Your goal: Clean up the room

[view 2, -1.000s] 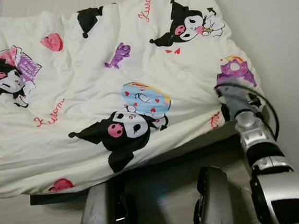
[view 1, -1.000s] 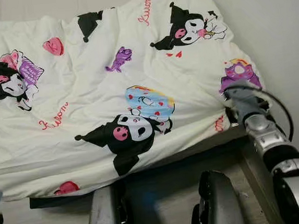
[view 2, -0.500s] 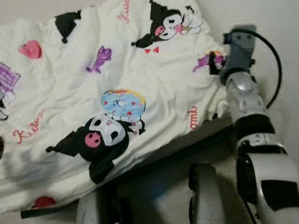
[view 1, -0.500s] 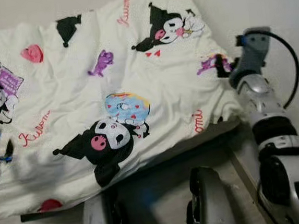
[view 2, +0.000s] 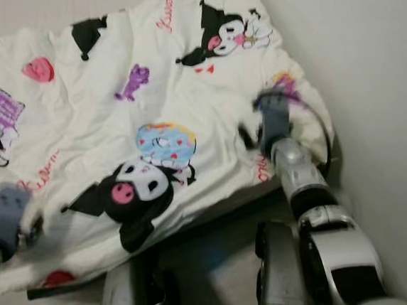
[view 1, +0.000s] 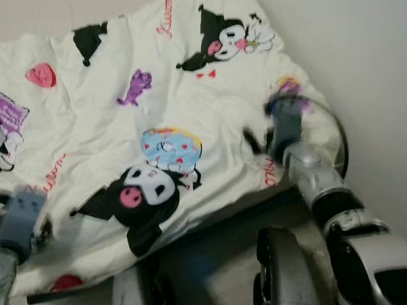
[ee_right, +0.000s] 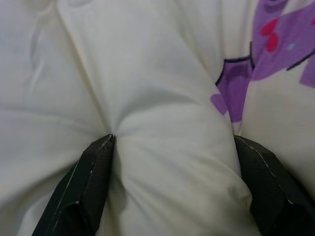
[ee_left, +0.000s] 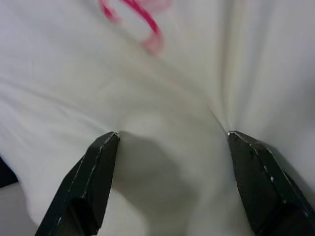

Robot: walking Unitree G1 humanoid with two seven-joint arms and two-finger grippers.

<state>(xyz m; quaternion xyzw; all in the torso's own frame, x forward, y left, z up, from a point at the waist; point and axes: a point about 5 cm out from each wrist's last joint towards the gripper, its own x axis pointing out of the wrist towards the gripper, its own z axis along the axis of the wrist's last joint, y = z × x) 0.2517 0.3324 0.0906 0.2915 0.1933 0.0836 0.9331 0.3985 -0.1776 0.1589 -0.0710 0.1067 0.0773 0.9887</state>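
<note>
The white cartoon-printed quilt [view 1: 151, 121] is spread over the bed, beside the wall [view 1: 375, 73]. It is pressed near its front edge by the left gripper [ee_left: 172, 142] and at its right corner by the right gripper [ee_right: 172, 142], both with fingers spread wide.

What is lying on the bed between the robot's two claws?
Just the white cartoon-print blanket. In the left eye view, its black cartoon figure and blue doughnut lie between the left claw and the right claw, both pressed open into the fabric.

A home bedroom: cartoon-printed duvet [view 1: 143, 115] over a bed beside a plain wall [view 1: 366, 60].
</note>
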